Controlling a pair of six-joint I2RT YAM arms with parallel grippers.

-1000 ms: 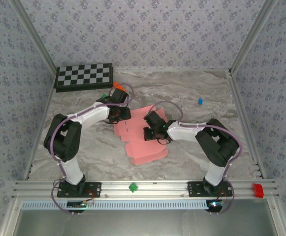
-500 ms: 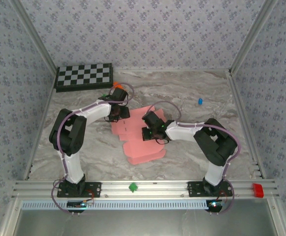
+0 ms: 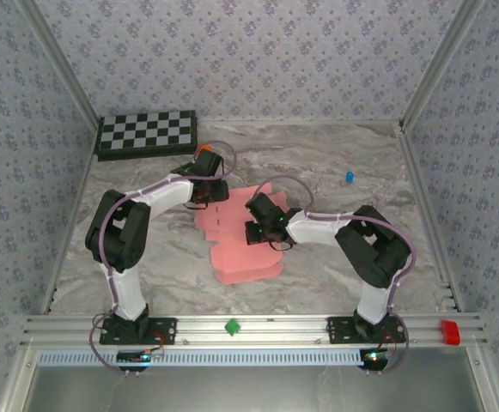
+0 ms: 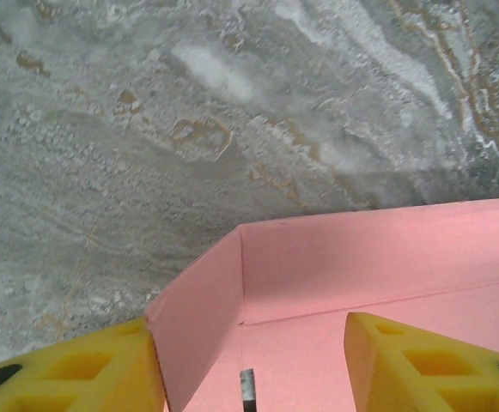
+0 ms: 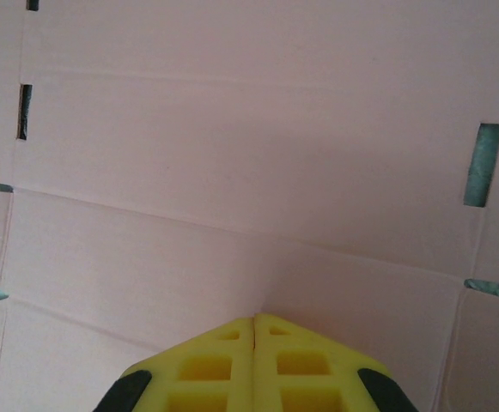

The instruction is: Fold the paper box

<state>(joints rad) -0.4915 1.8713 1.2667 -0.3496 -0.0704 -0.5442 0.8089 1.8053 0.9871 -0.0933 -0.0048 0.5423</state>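
Observation:
The paper box (image 3: pixel 245 262) is a flat pink die-cut sheet lying mid-table, between the two arms. My left gripper (image 3: pixel 208 196) is at its far left corner. In the left wrist view one pink flap (image 4: pixel 202 318) stands upright against the inner face of the left yellow finger (image 4: pixel 77 369). The other finger (image 4: pixel 429 360) is well apart, over the pink floor (image 4: pixel 361 343), so my left gripper (image 4: pixel 249 373) is open. My right gripper (image 3: pixel 255 232) is shut, its joined tips (image 5: pixel 254 322) resting on the flat pink sheet (image 5: pixel 249 154), with nothing between them.
A checkerboard (image 3: pixel 146 133) lies at the back left, with a small orange brick (image 3: pixel 203 148) beside it. A small blue piece (image 3: pixel 349 178) sits at the right rear. A green piece (image 3: pixel 230 326) and a red block (image 3: pixel 449 332) rest on the front rail.
The left jaws have narrowed somewhat. The pink sheet has shifted slightly left and toward the back, and the left gripper slightly toward the back. The right gripper stays shut on the sheet's surface.

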